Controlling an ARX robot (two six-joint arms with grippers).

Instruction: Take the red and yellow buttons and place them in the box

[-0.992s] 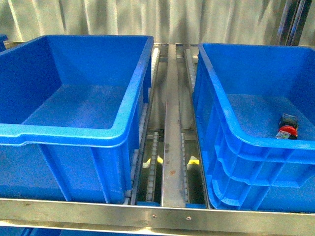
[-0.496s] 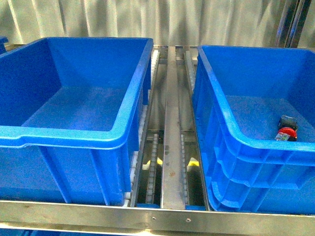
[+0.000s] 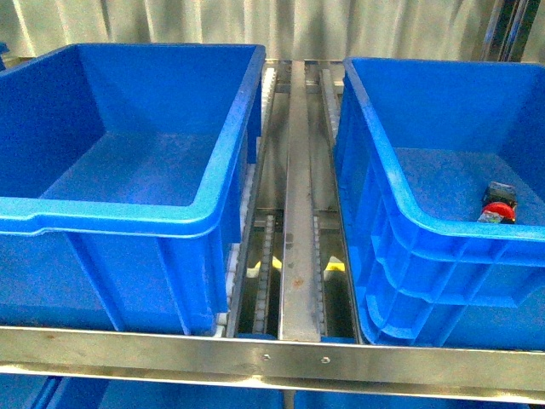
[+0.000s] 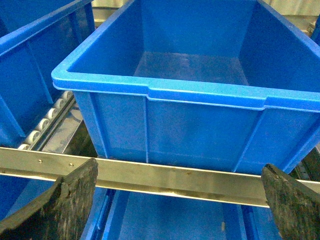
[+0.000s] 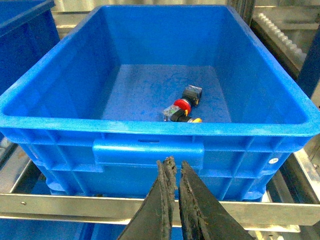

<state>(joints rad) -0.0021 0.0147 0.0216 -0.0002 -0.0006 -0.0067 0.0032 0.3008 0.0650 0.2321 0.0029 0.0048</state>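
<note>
The red button [image 5: 181, 106] lies on its side on the floor of the right blue crate [image 5: 150, 126], near the front wall, and a bit of a yellow button [image 5: 195, 120] shows beside it. In the front view only the red button [image 3: 498, 205] shows, in the right crate [image 3: 409, 221]. The deep blue box [image 3: 128, 217] on the left holds nothing that I can see. My left gripper [image 4: 180, 200] is open below and in front of the box [image 4: 200, 92]. Outside the crate's front wall, my right gripper [image 5: 175, 167] is shut on nothing. Neither arm shows in the front view.
A steel rail [image 3: 272, 358] runs along the front under both containers. Roller tracks and a metal strip [image 3: 298, 213] fill the gap between them. Another blue crate [image 4: 30, 75] stands beside the box, and more blue bins sit on the lower level [image 4: 165, 220].
The whole scene has shifted upward in the front view, so box, crate and rail sit higher in the picture. The red button keeps its place in the crate.
</note>
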